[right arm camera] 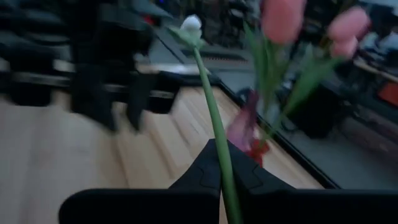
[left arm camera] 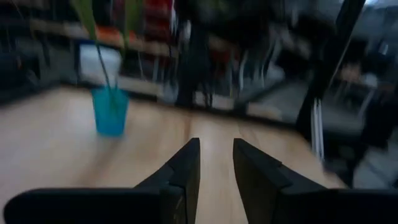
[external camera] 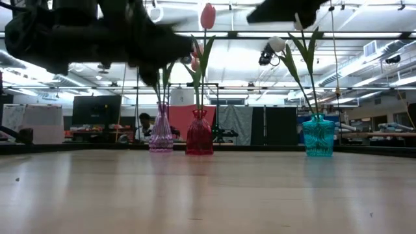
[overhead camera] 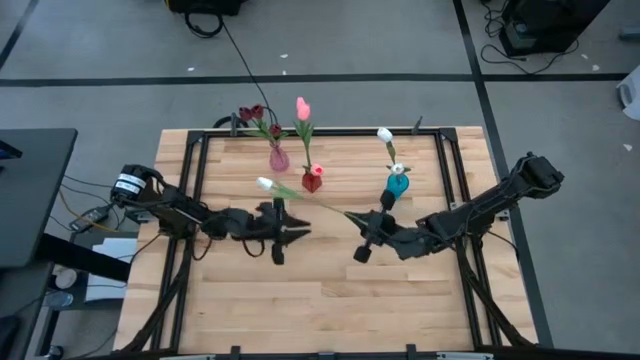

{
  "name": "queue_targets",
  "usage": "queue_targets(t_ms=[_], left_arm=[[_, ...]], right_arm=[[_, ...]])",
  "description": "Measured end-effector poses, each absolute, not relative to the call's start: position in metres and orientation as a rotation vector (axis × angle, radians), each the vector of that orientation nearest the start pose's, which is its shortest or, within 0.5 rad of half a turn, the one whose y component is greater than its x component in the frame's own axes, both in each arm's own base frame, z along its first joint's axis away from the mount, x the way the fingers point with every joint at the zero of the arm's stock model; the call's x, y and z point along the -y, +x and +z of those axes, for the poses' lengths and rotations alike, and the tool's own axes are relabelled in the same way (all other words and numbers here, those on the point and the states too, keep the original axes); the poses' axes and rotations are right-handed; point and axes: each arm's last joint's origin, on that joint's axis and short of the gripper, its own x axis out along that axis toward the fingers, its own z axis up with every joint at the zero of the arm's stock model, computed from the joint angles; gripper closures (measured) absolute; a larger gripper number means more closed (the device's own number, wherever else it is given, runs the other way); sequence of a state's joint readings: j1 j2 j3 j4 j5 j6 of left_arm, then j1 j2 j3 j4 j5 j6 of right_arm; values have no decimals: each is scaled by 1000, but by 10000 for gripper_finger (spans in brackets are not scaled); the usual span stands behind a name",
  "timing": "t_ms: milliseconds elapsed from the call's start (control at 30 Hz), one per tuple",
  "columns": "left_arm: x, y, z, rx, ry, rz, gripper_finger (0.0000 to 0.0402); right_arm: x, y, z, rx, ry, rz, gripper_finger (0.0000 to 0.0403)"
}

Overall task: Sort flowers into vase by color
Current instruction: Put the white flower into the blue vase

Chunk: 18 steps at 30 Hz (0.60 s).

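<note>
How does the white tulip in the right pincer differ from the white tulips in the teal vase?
The held tulip lies nearly level above the table, its stem clamped in the right pincer; the two other white tulips stand upright in the teal vase, with no pincer on them. All have white heads and green stems.

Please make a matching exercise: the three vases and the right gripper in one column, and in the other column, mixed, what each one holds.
Things:
1. pink vase
2. red vase
3. teal vase
4. right gripper

Holds:
a. a white flower with its stem lying nearly level over the table
b. two pink flowers
c. dark maroon flowers
d. two upright white flowers

Pairs: 1-c, 2-b, 3-d, 4-a
</note>
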<state>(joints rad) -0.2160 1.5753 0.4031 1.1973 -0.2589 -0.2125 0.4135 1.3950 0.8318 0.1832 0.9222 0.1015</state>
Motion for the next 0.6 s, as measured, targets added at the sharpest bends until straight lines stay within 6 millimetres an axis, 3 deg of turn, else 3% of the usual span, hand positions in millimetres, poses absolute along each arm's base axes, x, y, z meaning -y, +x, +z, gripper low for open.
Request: queue_targets(t_ms=[233,600], left_arm=[[46,274,199,244,-170,40,278],[51,293,232,366,-13,-11,224]], right_arm=[[-116,276,261,-200,-175,-388,395],[-118,277,257,-212,-170,-287,395]])
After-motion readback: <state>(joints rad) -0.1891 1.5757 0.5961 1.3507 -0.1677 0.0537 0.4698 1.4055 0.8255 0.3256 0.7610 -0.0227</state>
